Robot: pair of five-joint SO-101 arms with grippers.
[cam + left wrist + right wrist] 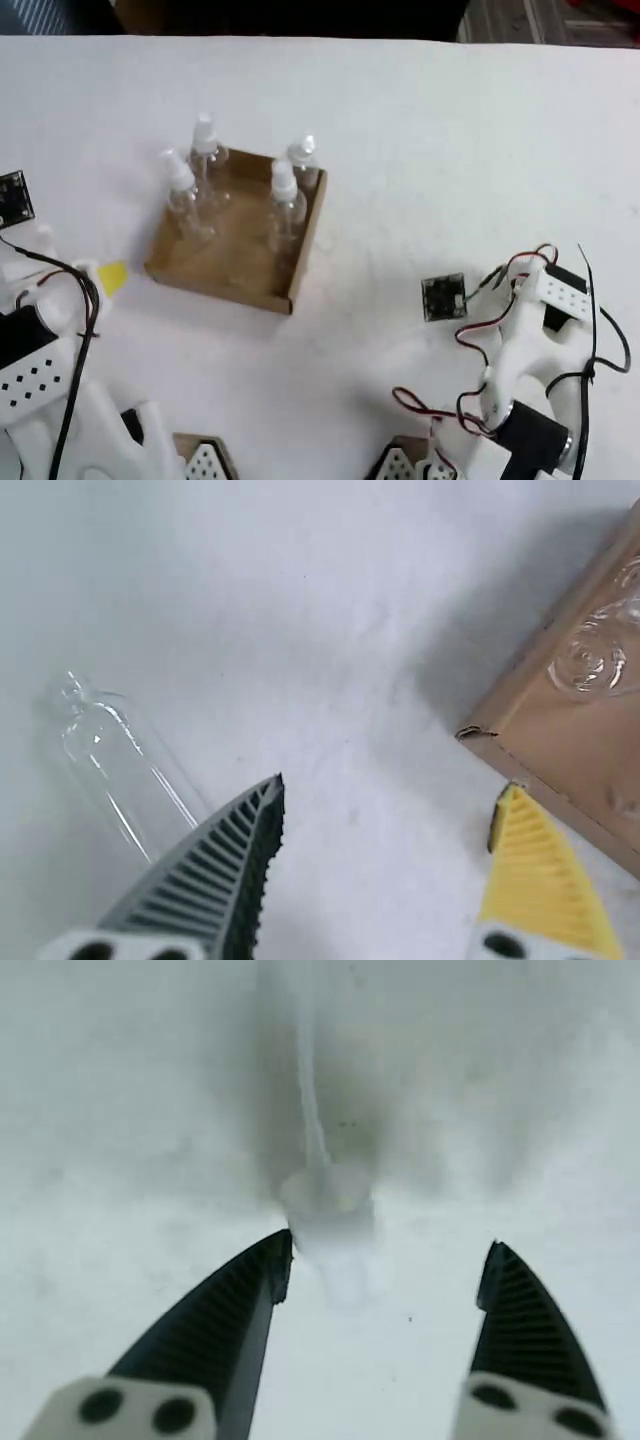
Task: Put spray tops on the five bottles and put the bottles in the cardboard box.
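A cardboard box sits on the white counter, left of centre. Four capped bottles stand upright inside it, two along the far wall and two nearer the middle, each with a white spray top on. The left end effector is at the counter's left side, just beside a corner of the box, its grey and yellow fingers spread wide apart with nothing between them. A fifth bottle, clear and with no top, lies on its side on the counter near the grey finger, on the side away from the box. The right end effector hangs low over the counter on the right, well apart from the box, with its two black fingers also spread. A loose spray top lies on the counter just ahead of that gap, close to one fingertip, and its thin tube points away from the fingers. Whether the fingertip touches the top cannot be told.
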